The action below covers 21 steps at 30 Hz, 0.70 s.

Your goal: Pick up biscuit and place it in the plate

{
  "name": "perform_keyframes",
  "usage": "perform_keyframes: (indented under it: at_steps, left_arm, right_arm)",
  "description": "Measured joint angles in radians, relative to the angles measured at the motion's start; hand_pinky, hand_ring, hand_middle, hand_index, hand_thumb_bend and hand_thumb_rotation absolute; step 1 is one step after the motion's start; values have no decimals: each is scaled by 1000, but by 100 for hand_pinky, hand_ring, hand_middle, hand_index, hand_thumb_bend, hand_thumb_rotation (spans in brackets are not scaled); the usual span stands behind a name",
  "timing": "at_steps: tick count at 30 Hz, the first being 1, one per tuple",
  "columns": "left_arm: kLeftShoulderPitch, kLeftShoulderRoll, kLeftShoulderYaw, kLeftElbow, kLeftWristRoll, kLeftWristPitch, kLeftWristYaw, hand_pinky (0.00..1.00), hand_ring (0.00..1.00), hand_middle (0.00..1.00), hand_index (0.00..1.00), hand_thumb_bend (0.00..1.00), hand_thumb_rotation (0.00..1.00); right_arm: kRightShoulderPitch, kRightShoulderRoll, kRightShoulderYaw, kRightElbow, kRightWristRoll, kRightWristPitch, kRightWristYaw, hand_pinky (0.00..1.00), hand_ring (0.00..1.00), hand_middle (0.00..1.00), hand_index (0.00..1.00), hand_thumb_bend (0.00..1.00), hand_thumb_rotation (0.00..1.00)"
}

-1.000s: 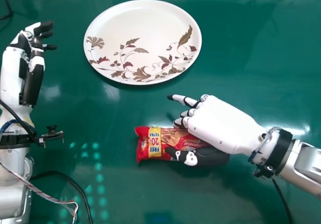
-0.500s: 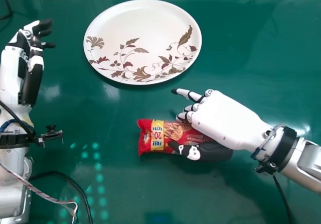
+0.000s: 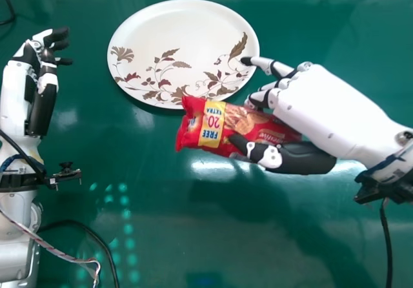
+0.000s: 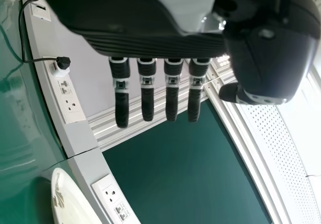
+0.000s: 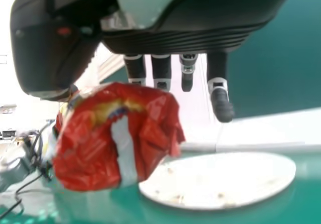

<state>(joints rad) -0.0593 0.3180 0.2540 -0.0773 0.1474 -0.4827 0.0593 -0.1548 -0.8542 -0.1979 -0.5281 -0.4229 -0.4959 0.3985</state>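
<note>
Biscuit packet [image 3: 212, 126]: long axis roughly left-right, free end left.

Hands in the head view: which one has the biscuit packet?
The right hand, on the view's right, grips the red biscuit packet; the left hand, at the far left, is empty.

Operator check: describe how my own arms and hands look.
Both arms have white, rounded shells. The left hand and right hand pair white casing with black fingertips and a black thumb side; light rings band the black fingers. A black band wraps the left wrist, with a small black bracket beside it. Black cables run along the left arm, plus a thin striped one; a black cable hangs from the right wrist.
</note>
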Motion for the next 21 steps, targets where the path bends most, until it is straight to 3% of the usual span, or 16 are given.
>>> perform_keyframes:
  at_steps: [6,10,13,21]
  left_arm:
    - [-2,-4,-2,1,-11,3,-1,79,89,88,84,25,9]
    - [-8,-4,-5,2,-10,6,-2,79,89,88,84,24,12]
    - [-21,-2,-7,23,-1,-3,0,75,86,86,82,23,10]
    - [-64,4,-9,79,-2,-38,-5,75,84,85,82,20,11]
  right_arm:
    - [-175,-31,2,37,38,49,44,8,43,47,49,51,0]
    - [-359,-21,94,151,31,72,64,13,40,45,51,51,0]
    - [-509,29,178,273,-36,72,53,14,40,47,50,51,0]
    - [-826,215,382,725,-252,17,-138,8,40,47,50,51,0]
